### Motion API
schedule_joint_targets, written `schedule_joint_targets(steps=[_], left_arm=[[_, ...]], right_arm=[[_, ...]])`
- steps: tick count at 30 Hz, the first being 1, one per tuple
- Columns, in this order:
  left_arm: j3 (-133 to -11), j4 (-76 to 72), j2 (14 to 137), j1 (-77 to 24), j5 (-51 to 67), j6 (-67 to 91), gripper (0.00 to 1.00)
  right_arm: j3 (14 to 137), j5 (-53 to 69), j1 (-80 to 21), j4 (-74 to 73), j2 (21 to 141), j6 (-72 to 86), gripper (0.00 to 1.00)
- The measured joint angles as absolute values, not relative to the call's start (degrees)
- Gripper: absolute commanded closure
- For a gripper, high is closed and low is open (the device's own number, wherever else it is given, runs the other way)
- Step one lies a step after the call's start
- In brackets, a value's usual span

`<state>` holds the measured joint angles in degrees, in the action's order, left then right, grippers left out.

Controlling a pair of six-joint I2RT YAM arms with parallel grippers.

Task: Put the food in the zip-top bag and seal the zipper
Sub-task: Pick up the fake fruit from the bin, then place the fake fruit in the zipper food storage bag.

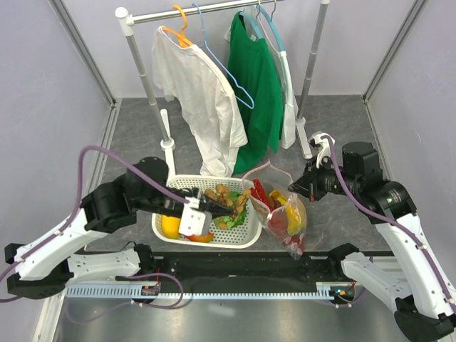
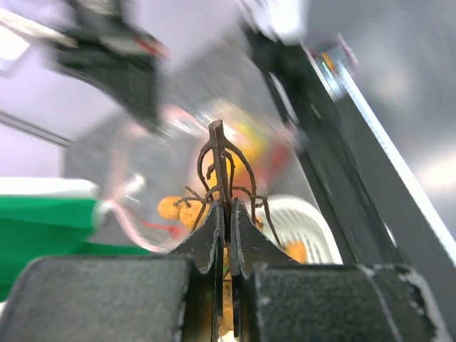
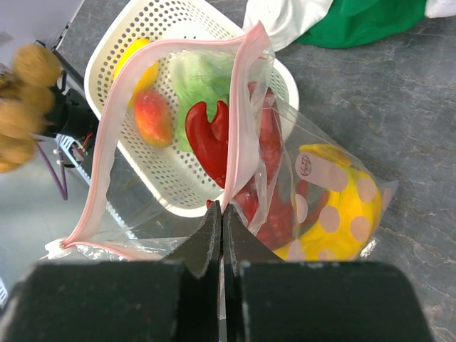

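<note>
My left gripper (image 1: pixel 214 204) is shut on the stem of the brown longan bunch (image 1: pixel 226 195), holding it above the white basket (image 1: pixel 214 244). In the left wrist view the jaws (image 2: pixel 226 208) pinch the dark stem, with the longan fruits (image 2: pixel 171 207) beyond them. My right gripper (image 1: pixel 294 187) is shut on the pink zipper (image 3: pixel 107 149) of the clear zip-top bag (image 1: pixel 285 221) and holds its mouth open towards the basket. The red lobster (image 3: pixel 214 139) and yellow banana (image 3: pixel 335 214) are in the bag. The mango (image 3: pixel 153 117), lemon (image 3: pixel 139 63) and lettuce (image 3: pixel 199 78) lie in the basket.
A clothes rack stands behind, with a white shirt (image 1: pixel 199 100) and a green shirt (image 1: pixel 256 85) hanging down to the table behind the basket. The rack's white post (image 1: pixel 167 139) stands just behind the basket's left end. Grey walls enclose both sides.
</note>
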<state>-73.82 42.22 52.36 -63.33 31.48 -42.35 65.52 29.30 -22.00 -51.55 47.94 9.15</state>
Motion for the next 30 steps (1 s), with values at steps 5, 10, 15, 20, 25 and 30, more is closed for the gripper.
schedule_joint_targets(steps=[5, 10, 15, 20, 25, 30], left_arm=[[-76.58, 26.28, 54.87, -63.07, 26.22, -30.0, 0.98], [-76.73, 11.46, 61.32, -63.07, 16.05, -21.52, 0.98], [-70.98, -0.56, 65.93, -63.18, 12.05, -18.0, 0.98], [-63.22, -7.07, 65.84, -64.84, 12.16, -17.85, 0.98], [-57.47, -8.6, 63.59, -65.14, 14.31, -17.08, 0.98], [-55.86, -8.51, 60.99, -65.47, 18.87, -15.92, 0.98]], right_arm=[[64.99, 30.41, -22.0, -51.55, 47.68, 9.15, 1.0], [64.99, 31.73, -22.0, -51.55, 47.62, 9.23, 1.0], [64.99, 32.75, -22.0, -51.51, 47.18, 10.31, 1.0], [64.99, 32.82, -22.0, -51.48, 47.13, 11.84, 1.0], [64.99, 32.77, -22.0, -51.44, 47.0, 13.37, 1.0], [64.25, 33.19, -22.0, -50.52, 46.78, 14.39, 1.0]])
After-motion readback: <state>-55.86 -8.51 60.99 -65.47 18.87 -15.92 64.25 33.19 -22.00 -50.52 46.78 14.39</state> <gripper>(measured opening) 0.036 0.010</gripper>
